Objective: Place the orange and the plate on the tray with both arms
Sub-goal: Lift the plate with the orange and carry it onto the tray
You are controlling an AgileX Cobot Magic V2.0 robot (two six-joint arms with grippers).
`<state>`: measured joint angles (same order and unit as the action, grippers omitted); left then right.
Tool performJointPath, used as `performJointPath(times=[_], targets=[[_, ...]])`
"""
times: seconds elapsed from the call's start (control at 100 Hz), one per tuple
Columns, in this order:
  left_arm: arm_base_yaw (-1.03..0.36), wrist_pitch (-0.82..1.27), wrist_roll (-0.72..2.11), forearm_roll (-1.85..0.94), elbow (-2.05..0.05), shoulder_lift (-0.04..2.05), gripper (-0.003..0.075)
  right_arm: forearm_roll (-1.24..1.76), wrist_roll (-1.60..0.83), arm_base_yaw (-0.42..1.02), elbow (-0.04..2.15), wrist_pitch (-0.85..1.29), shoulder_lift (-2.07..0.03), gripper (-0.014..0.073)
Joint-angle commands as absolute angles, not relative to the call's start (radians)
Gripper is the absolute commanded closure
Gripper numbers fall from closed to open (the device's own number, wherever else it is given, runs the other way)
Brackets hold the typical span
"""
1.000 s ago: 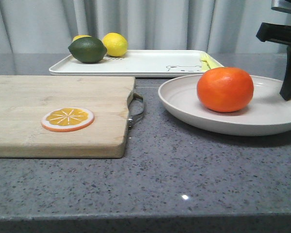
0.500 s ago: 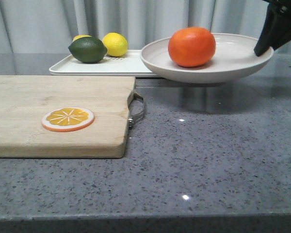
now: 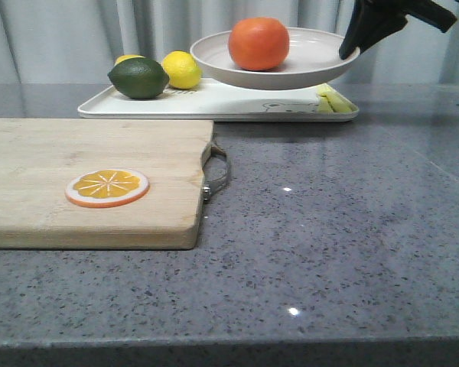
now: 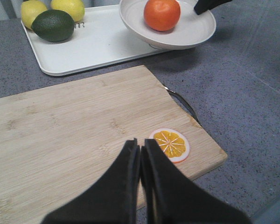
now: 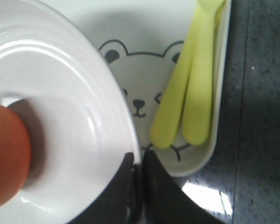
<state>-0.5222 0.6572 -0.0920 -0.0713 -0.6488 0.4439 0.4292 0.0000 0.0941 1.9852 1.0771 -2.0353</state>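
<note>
The orange point(image 3: 258, 43) sits in the off-white plate point(image 3: 314, 73). My right gripper point(image 3: 349, 50) is shut on the plate's right rim and holds it in the air above the white tray point(image 3: 214, 103). In the right wrist view the gripper point(image 5: 139, 161) pinches the rim point(image 5: 126, 126), with the orange point(image 5: 7, 154) in the dish and the tray's bear face point(image 5: 140, 105) below. In the left wrist view my left gripper point(image 4: 141, 144) is shut and empty above the cutting board point(image 4: 74, 126); the plate point(image 4: 186, 35) and orange point(image 4: 161, 14) show far off over the tray point(image 4: 102, 44).
A green lime point(image 3: 138, 79) and two yellow lemons point(image 3: 181, 69) lie at the tray's left end. Yellow-green utensils point(image 5: 191, 79) lie at its right end. A wooden cutting board point(image 3: 84, 176) with an orange slice point(image 3: 107, 187) and metal handle point(image 3: 216, 174) lies front left.
My right gripper has lifted the plate with the orange off the counter and carried it back and left until it hangs over the tray.
</note>
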Motion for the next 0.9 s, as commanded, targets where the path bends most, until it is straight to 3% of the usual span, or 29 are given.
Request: performJointPath(times=[0.0,0.35,0.89], targets=[[-0.520,0.576,-0.100,-0.083,-0.676,0.450,0.0739,0.479,0.008,0.093,2.122,1.078,-2.041,0.0662],[-0.520,0.576,-0.100,-0.083,-0.676,0.450,0.0739,0.499,0.051,0.094,2.445,1.116,-2.252,0.0662],[-0.520,0.542,-0.098,-0.076,-0.676,0.450,0.0739,0.505,0.052,0.109,2.472,1.025,-2.337,0.0662]])
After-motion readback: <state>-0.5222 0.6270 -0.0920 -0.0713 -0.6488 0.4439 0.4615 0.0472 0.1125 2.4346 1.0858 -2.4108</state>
